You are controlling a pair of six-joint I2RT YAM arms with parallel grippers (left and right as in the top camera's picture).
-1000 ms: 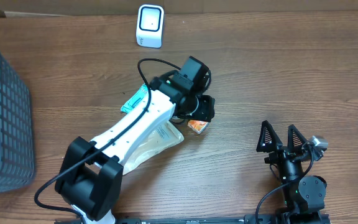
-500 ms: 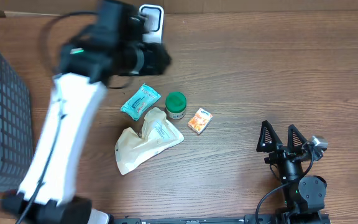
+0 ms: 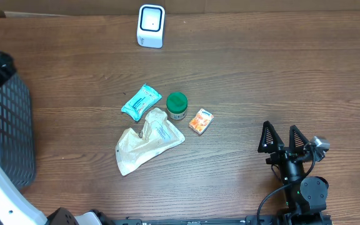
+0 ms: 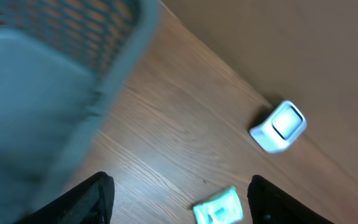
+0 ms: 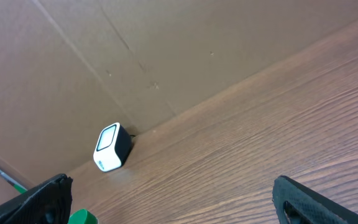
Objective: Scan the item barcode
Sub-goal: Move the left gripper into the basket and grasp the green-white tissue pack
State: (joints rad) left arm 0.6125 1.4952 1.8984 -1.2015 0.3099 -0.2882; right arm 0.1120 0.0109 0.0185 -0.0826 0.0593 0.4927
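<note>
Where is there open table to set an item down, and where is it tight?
Bare wood: the far strip right of the scanner; between the orange packet and the right gripper; between scanner and teal packet. Crowded: teal packet, green jar, cream pouch and orange packet bunch mid-table; basket takes the left edge.

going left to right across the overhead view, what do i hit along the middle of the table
grey basket → teal packet → green-lidded jar → orange packet → right tool
</note>
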